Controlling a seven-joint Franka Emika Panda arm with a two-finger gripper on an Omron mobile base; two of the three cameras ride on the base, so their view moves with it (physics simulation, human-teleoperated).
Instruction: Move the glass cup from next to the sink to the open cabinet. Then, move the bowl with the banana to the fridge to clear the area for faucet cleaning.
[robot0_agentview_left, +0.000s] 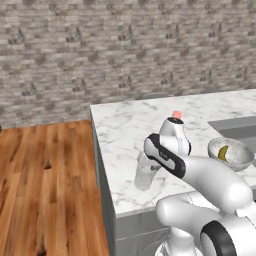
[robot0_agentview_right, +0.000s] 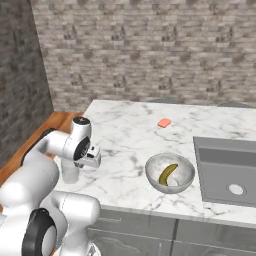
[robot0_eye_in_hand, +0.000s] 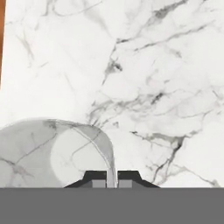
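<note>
Your gripper (robot0_eye_in_hand: 111, 180) pinches the glass cup (robot0_eye_in_hand: 52, 153) rim at its three o'clock; lift vertically, slowly.

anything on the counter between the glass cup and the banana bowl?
Nothing: bare marble between the glass cup and the bowl with the banana, seen in the right base view. The pink sponge sits further back.

glass cups: one glass cup (robot0_agentview_left: 145, 176) is standing on the marble counter (robot0_agentview_left: 120, 130)
bowls: one bowl (robot0_agentview_right: 170, 173) is sitting beside the sink (robot0_agentview_right: 230, 170)
bananas: one banana (robot0_agentview_right: 167, 174) is lying in the bowl
sponges: one pink sponge (robot0_agentview_right: 164, 122) is lying on the counter
sinks: one is showing
</note>
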